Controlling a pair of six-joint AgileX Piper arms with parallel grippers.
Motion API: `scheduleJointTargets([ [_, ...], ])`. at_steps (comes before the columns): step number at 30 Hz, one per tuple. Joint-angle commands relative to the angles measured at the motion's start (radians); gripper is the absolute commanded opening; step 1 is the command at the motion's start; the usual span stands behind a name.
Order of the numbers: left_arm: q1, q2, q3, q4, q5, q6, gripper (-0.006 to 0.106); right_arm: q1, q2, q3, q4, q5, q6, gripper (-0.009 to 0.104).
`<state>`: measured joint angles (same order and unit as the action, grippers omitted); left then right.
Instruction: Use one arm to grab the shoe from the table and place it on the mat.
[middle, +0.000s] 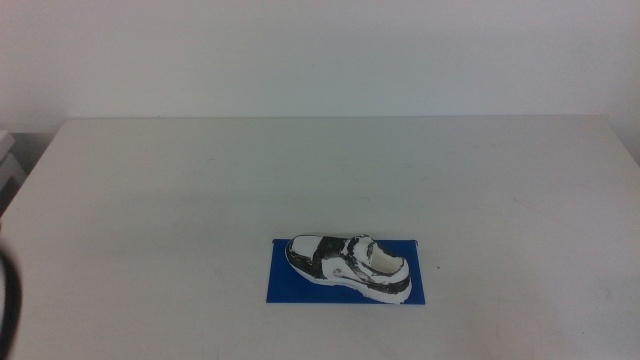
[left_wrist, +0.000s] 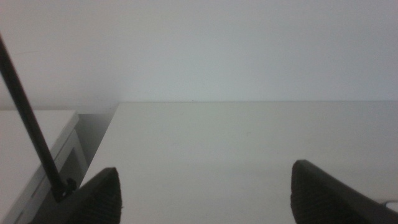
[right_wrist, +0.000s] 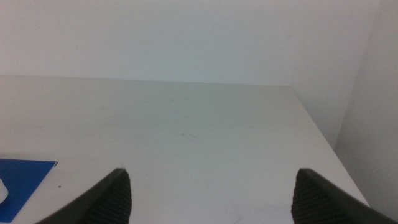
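The white shoe with black marbled patches lies on the deep blue mat near the front middle of the table, toe toward the left. Neither gripper touches it. The left gripper is open and empty over the left part of the table, its two dark jaws wide apart. The right gripper is open and empty over the right part of the table; a corner of the mat and a sliver of the shoe's white edge show in the right wrist view.
A black cable shows at the middle view's lower left edge. A thin black cable crosses the left wrist view, with a white cabinet beside the table's left edge. A pale wall stands behind the table.
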<state>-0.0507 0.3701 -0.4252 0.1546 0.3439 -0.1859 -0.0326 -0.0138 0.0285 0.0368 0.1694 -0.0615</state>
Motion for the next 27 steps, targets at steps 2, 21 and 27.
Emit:
scheduleJointTargets([
  [2,0.024,-0.125,0.07,-0.081,-0.079,0.073,0.093,0.003,-0.02,-0.01,-0.008,-0.08,-0.013,0.066],
  [21,0.063,-0.409,0.456,-0.237,-0.188,0.161,0.093,0.003,-0.02,-0.01,-0.008,-0.08,-0.013,0.066],
  [27,0.063,-0.409,0.456,-0.221,-0.188,0.161,0.093,0.003,-0.02,-0.01,-0.008,-0.08,-0.013,0.066],
])
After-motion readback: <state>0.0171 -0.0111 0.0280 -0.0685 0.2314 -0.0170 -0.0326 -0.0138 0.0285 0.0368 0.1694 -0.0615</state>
